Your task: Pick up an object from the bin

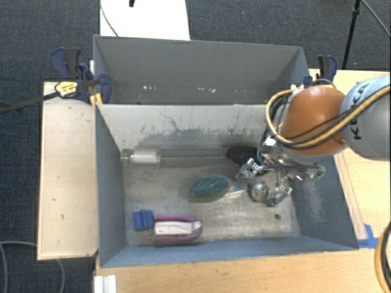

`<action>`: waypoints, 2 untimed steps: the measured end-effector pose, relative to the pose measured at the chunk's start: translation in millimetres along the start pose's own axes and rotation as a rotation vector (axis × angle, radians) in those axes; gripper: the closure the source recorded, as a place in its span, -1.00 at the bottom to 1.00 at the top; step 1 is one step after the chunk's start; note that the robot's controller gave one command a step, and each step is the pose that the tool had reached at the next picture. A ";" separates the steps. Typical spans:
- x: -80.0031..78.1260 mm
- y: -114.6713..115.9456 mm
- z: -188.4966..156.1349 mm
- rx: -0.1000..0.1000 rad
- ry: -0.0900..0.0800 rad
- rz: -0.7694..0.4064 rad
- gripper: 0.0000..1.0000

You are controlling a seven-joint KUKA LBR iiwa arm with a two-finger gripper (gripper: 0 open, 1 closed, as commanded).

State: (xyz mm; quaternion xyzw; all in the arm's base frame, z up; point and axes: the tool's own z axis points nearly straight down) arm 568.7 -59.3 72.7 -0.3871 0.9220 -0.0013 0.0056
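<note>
1. Bin (110, 163): grey metal w/ sloped walls, so loose objs. settle on the flat floor. 4 objs. visible, none stacked.
2. Front L: maroon flat item (174, 228) w/ white label, and a blue piece (143, 220) at its L end. It lies along the foot of the front wall.
3. Back L: clear tube (142, 157) w/ white cap, on its side along the foot of the back wall; probably rolled to rest there.
4. Centre: teal oval obj. (209, 187), flat on the floor, apart from items 2 and 3.
5. R of centre: black obj. (239, 155), partly covered by the claw's body.
6. Claw (266, 187): low in the bin's R part, just R of the teal oval obj. and near the black obj. State: cannot tell if released or clenched; nothing visibly gripped. Judgement: the pick target is probably 1 of these 2 nearest objs.; which 1, cannot tell.
7. Orange cover (311, 122) w/ cables: robot part, above the claw.
</note>
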 end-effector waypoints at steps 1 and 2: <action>-1.6 -0.3 -1.7 0.002 -0.003 -0.002 1.00; 13.7 -38.6 -164.8 0.004 0.001 -0.020 1.00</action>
